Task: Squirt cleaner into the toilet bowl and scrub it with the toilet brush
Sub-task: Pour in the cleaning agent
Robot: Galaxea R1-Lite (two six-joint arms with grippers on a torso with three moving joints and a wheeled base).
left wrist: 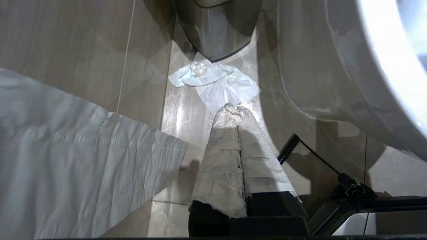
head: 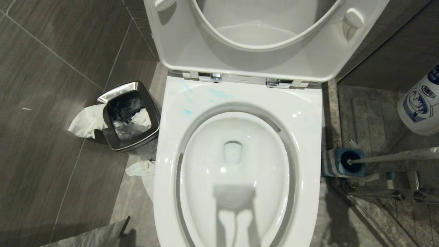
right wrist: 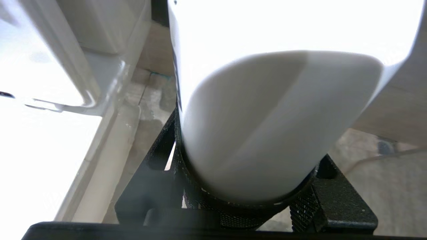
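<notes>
While the right tool (right wrist: 247, 186) is gripping a white bottle (right wrist: 267, 126) right of the toilet bowl (head: 236, 103), the left tool (left wrist: 235, 111) is hanging clenched beside its base; blue cleaner (head: 188, 111) is smearing its rim; the toilet brush (head: 394, 156) is sitting in its holder (head: 343, 163) just right

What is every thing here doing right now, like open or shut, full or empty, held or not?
toilet lid and seat: both raised.
toilet bowl: uncovered, blue smears on the back rim.
toilet brush: standing in its holder, not held.
white bottle: held in the right end effector, off the floor.
steel bin: lidless, stuffed with rubbish.
tissue: crumpled on the floor.
left end effector: shut, empty, wrapped in white.
</notes>
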